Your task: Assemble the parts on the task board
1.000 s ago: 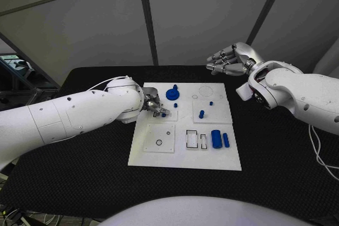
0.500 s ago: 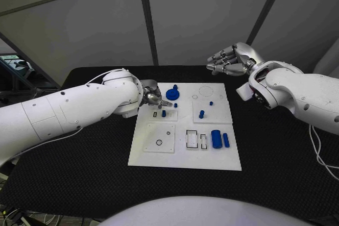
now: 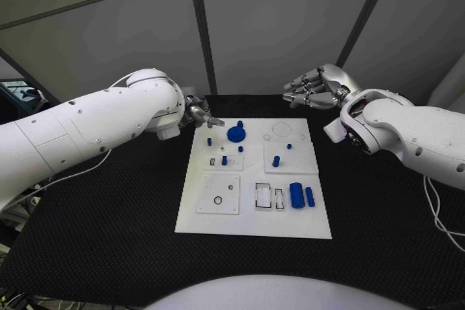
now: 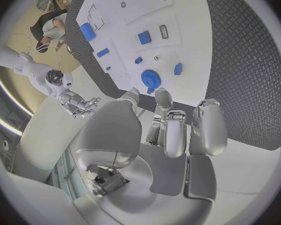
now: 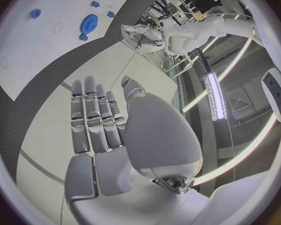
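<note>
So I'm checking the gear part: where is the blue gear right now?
In the head view the blue gear sits on the task board near its far left corner, just beside the left hand.

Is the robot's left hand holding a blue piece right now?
No, it holds nothing. The left hand hangs past the board's far corner, and in the wrist view its fingers are curled in with no blue between them.

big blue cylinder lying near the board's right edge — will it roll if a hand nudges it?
Probably. The blue cylinder lies on its side on the flat white task board, so a sideways nudge would likely roll it. It looks rigid and smooth, possibly slippery. A slimmer blue piece beside it might stop a rightward roll.
</note>
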